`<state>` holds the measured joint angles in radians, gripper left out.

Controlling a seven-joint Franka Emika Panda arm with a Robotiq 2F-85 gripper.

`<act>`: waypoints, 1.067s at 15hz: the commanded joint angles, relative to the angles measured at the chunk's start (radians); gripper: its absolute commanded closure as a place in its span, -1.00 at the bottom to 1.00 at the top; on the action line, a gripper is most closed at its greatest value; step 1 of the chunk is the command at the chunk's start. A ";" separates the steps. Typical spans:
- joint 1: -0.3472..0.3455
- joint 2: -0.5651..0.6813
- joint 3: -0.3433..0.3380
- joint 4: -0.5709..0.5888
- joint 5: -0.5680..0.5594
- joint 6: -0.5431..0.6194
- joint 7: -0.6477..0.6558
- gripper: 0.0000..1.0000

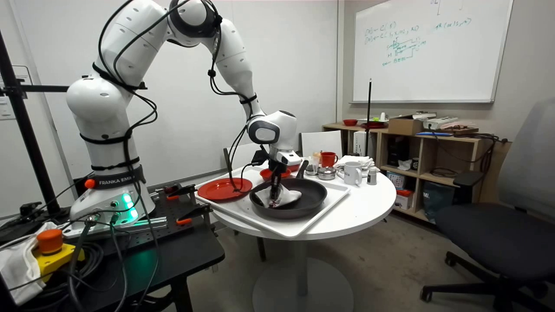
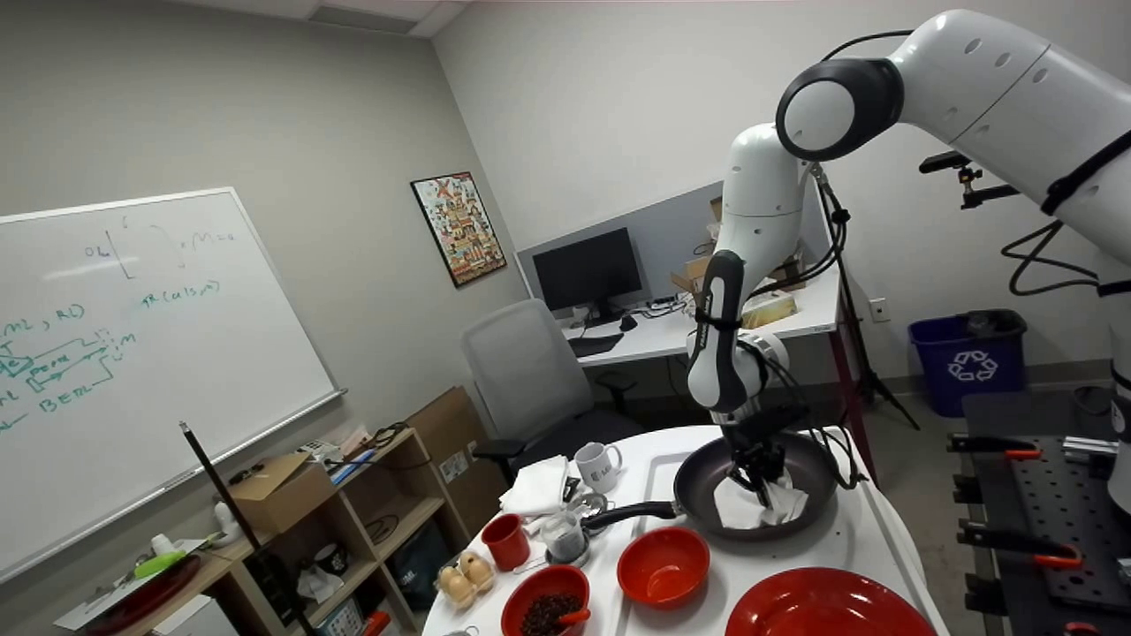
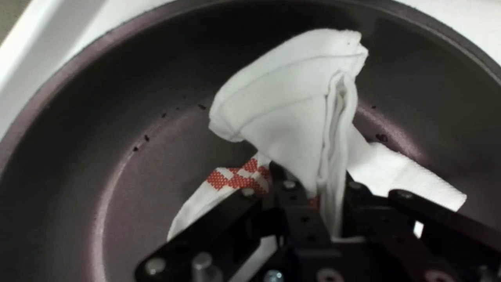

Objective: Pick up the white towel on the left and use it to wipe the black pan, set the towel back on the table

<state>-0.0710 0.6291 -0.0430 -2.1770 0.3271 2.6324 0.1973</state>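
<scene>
The white towel (image 1: 289, 197) lies bunched inside the black pan (image 1: 313, 194). In the wrist view the towel (image 3: 289, 98) has a folded part standing up between the fingers and a red checked patch at the left. My gripper (image 3: 313, 188) is shut on the towel, low in the pan, and its fingertips are partly hidden by cloth. The gripper also shows in an exterior view (image 2: 758, 490), pointing down into the pan (image 2: 808, 464). Several dark crumbs lie on the pan's inside in the wrist view. The pan sits on a white tray (image 1: 336, 200) on the round white table (image 1: 375, 201).
A red plate (image 1: 224, 189) and a red bowl (image 2: 663, 570) stand beside the pan. The pan's handle (image 2: 632, 512) points toward a red mug (image 2: 505, 541), a white mug (image 2: 599, 468), jars, eggs and folded white cloths (image 2: 536, 488). Cables hang from the wrist near the plate.
</scene>
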 commanded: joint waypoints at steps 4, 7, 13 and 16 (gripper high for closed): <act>-0.008 0.000 0.006 0.001 -0.009 -0.001 0.006 0.91; 0.003 0.047 -0.013 0.088 -0.020 -0.069 0.051 0.91; 0.030 0.155 -0.055 0.264 -0.040 -0.157 0.166 0.91; 0.056 0.189 -0.077 0.288 -0.045 -0.082 0.222 0.91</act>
<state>-0.0536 0.7571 -0.0867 -1.9485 0.3056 2.5033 0.3448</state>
